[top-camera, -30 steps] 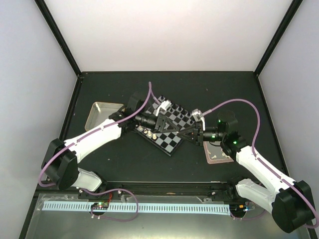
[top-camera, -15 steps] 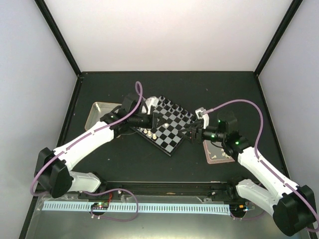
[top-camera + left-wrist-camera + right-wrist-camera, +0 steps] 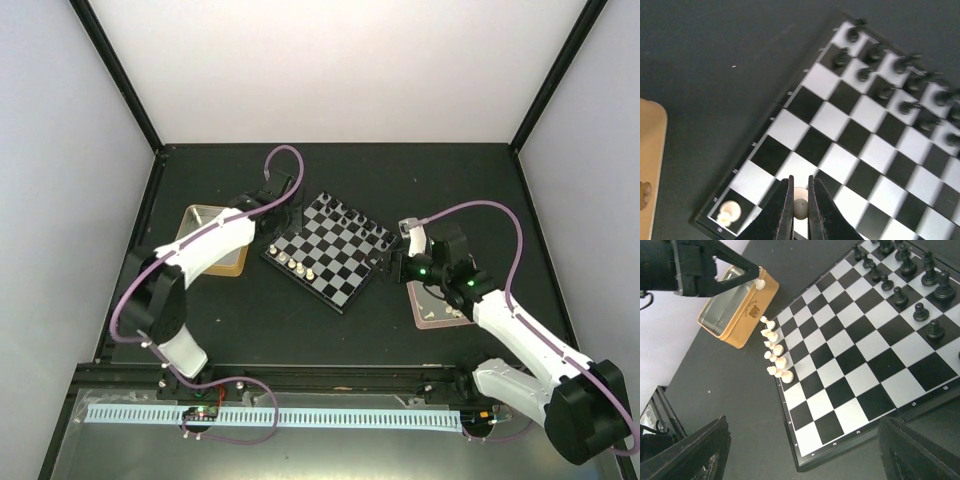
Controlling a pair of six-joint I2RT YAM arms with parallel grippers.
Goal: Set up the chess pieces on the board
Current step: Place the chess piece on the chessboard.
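The board (image 3: 335, 255) lies tilted at mid-table, black chess pieces (image 3: 352, 216) along its far edge and a row of white ones (image 3: 297, 265) along its left edge. My left gripper (image 3: 800, 187) is shut on a small cream-white piece (image 3: 800, 207), held just above the board's left corner beside another white piece (image 3: 726, 214). The right wrist view shows that gripper (image 3: 756, 279) with the white piece at its tip. My right gripper (image 3: 805, 455) is wide open and empty, off the board's near right edge (image 3: 385, 268).
A yellow-rimmed metal tin (image 3: 192, 222) sits left of the board, partly under my left arm, and shows in the right wrist view (image 3: 737, 310). A pink tray (image 3: 440, 308) with a few pale bits lies under my right arm.
The two grippers met over the board a second ago. My right gripper has opened and drawn back to the right; my left gripper has pulled back to the board's left corner, still shut.
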